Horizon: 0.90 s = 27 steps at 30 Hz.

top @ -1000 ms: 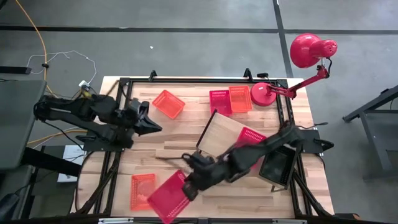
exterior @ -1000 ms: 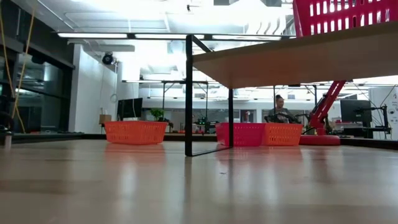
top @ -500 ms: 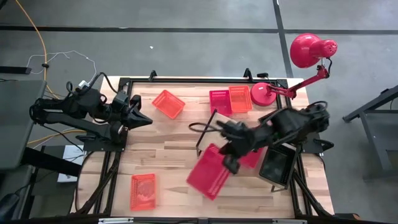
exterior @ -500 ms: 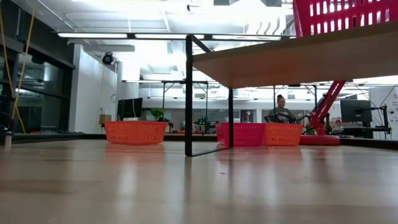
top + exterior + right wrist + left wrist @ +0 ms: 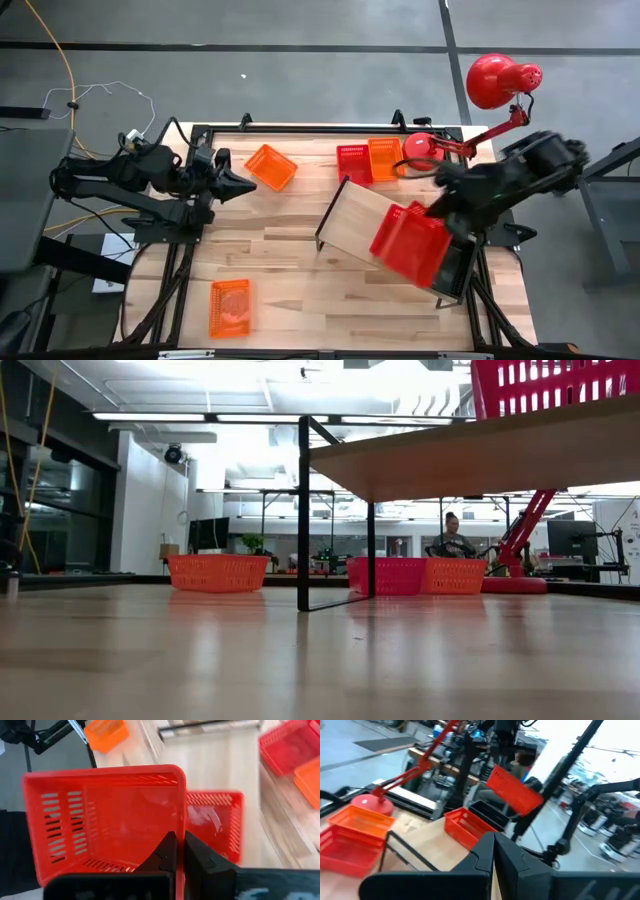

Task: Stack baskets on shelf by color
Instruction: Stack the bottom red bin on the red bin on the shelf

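Observation:
My right gripper (image 5: 437,213) is shut on a red basket (image 5: 408,245) and holds it in the air over the right end of the shelf (image 5: 352,215), a pale board on a black bracket (image 5: 303,510). A second red basket (image 5: 215,822) rests on the shelf just beneath it. A black basket (image 5: 452,270) lies on the shelf's right end. My left gripper (image 5: 244,187) is shut and hovers just left of an orange basket (image 5: 271,166). Another orange basket (image 5: 230,306) lies near the near edge. A red basket (image 5: 354,163) and an orange basket (image 5: 386,158) sit side by side at the far edge. My right gripper pinches the red basket's side wall at its rim (image 5: 181,827), with one finger inside the basket and one outside. The basket is lifted clear and tilted, its open side toward the wrist camera, above the red basket on the shelf.
A red desk lamp (image 5: 490,82) stands with its round base (image 5: 420,152) at the far right corner, next to the red and orange pair. A black frame (image 5: 300,128) runs round the tabletop. A person (image 5: 450,535) sits in the room far behind the table.
My right gripper has carried the red basket from the table's near edge up and toward the right and far side, until it hangs over the shelf's right end; the basket has turned on the way. My left gripper has shifted slightly toward the far edge, nearer the orange basket.

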Available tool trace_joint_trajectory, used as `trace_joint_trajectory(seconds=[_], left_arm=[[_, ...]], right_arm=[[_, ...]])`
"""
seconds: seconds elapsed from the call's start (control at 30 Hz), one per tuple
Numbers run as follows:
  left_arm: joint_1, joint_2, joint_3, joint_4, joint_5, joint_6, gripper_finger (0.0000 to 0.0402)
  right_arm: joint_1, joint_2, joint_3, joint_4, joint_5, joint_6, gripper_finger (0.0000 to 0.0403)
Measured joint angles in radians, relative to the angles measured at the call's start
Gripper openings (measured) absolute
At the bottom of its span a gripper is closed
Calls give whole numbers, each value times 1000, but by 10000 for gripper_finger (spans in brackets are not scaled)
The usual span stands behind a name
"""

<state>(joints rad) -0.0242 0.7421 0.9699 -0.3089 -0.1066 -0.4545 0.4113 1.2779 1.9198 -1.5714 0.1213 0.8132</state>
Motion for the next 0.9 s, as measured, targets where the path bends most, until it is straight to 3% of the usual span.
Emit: trace_joint_trajectory(seconds=[0.13,0.3,0.53,0.73,0.9], left_arm=[[0,22,0,1,-58,-14,0],[0,50,0,0,-128,-14,0],[0,94,0,25,-212,-14,0],[-1,113,0,19,-212,-14,0],[-1,112,0,19,-212,9,1]], right_arm=[[-30,-175,-177,7,-10,-2,0],[-93,-256,-266,7,-26,21,0],[-144,-153,-273,7,-84,-25,0],[-208,-37,-273,15,-134,-201,0],[-287,-8,-273,22,-175,-236,0]])
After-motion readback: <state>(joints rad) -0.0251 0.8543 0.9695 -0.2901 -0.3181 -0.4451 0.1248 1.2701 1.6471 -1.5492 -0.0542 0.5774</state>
